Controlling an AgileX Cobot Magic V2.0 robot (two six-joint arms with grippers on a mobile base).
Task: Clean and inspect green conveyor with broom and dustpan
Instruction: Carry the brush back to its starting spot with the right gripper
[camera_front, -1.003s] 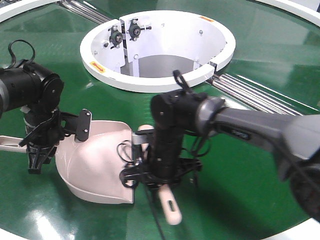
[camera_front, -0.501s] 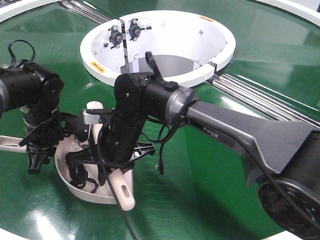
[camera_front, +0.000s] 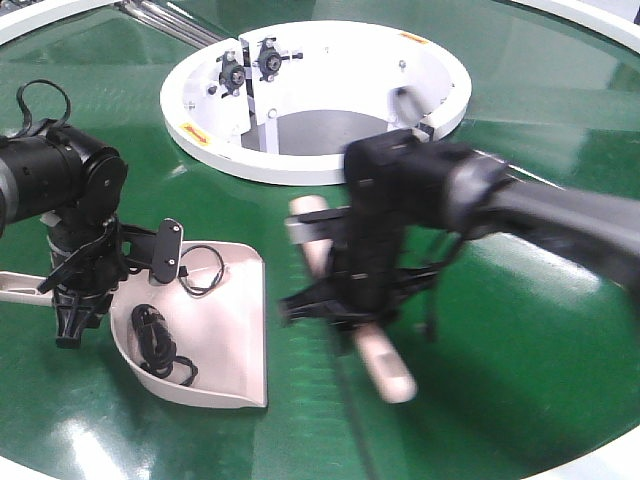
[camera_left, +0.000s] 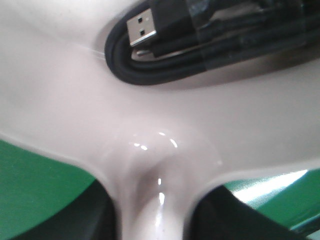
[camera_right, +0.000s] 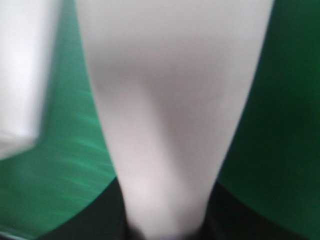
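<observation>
**Both pincers loaded: dustpan left, broom right, over the glossy dark green conveyor (camera_front: 520, 330).**

My left arm stood at the left with its wrist pointing straight down. My left pincer (camera_front: 72, 318) was clamped on the long flat handle of the pale pink-beige plastic scoop-shaped dustpan (camera_front: 225, 330). The dustpan lay flat on the belt with its wide lip facing right. A coiled black USB cable (camera_front: 155, 345) lay in the scoop near the rear wall, and a thin black wire loop (camera_front: 203, 270) lay near the far wall. My right arm reached in from the right, wrist bent downward and blurred. My right pincer (camera_front: 345, 300) was closed around the mid-handle of the slim pale pink-beige plastic broom (camera_front: 385, 365). The broom was tilted, just beside the lip and apart from it. I could not make out its bristles. The white ring-shaped hub (camera_front: 200, 140) stood behind both arms.
</observation>
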